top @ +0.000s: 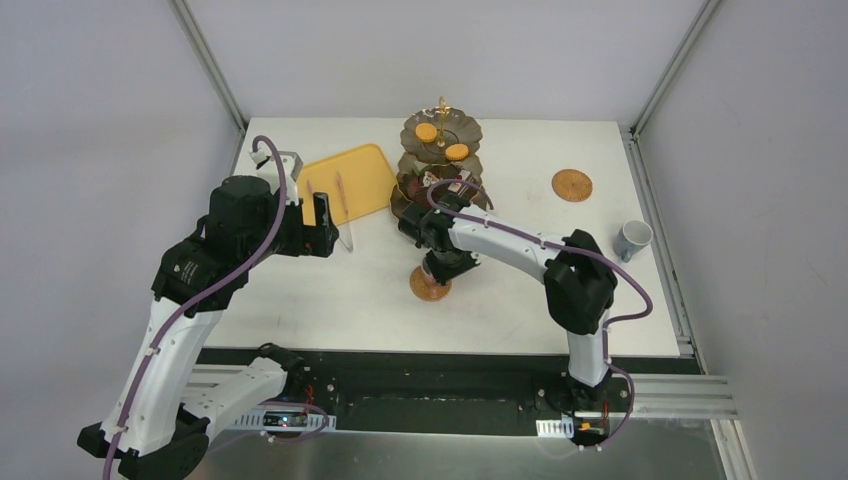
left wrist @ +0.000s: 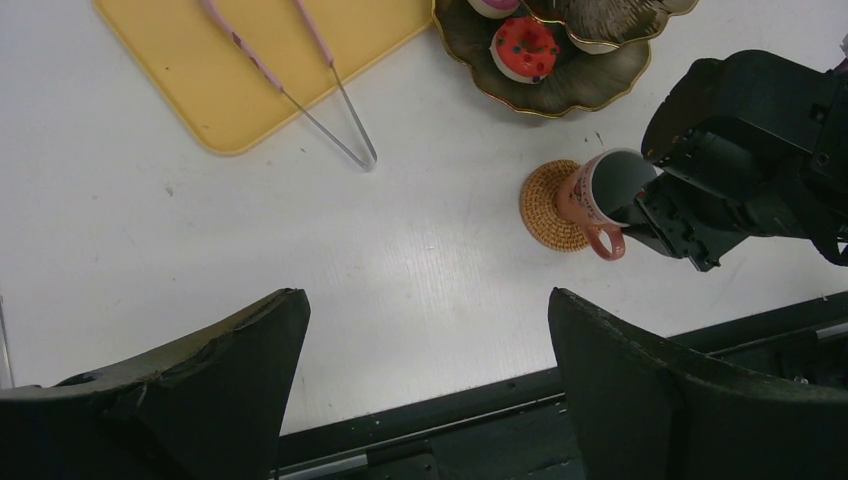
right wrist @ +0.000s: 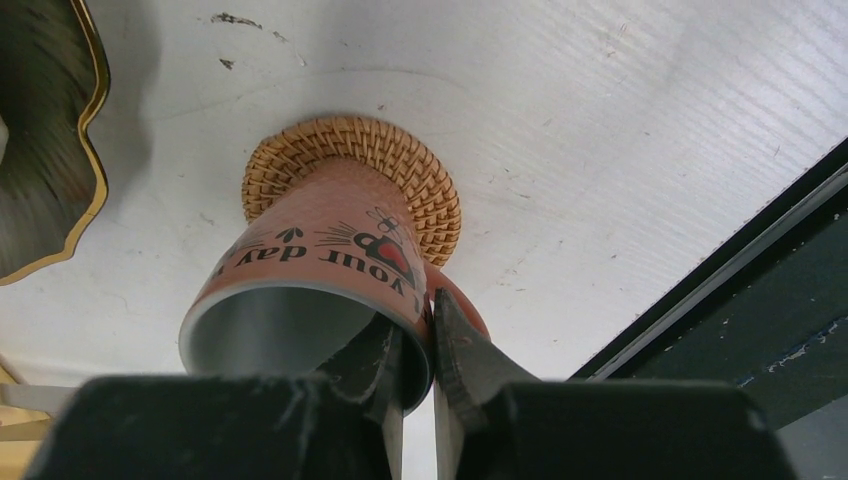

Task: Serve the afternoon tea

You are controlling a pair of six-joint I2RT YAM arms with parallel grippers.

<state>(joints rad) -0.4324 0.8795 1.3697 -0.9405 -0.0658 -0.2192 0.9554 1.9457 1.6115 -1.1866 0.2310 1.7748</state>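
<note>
Three dark scalloped tiers on a gold rod make up the stand, the largest of the tea things, which sits at the middle of the table's far edge. It looks rigid and top-heavy, so it is better steadied than lifted. Just to its left a yellow tray carries only a pair of tongs, whose joined end reaches past the tray's rim onto the table.

The left gripper hangs over the table's left part, spread wide and holding nothing. The right gripper is clamped on the wall of the pinkish cup beside its handle, one finger inside the mouth and one outside. That cup leans over a woven coaster towards the middle of the near edge. I cannot tell whether its base is fully seated. Its grey inside is empty.

The cup appears to be glazed ceramic: light, stiff, smooth and breakable. A pinch on the thin wall could let it pivot, so it wants a gentle set-down.

The blue-grey cup stands by the right edge, too small to see inside. It is well apart from the second coaster nearer the far right corner.

On the stand's top tier lie two orange cookies, probably brittle. The bottom tier holds small cakes, including a red-iced cake, likely soft and best taken lightly from the sides.
</note>
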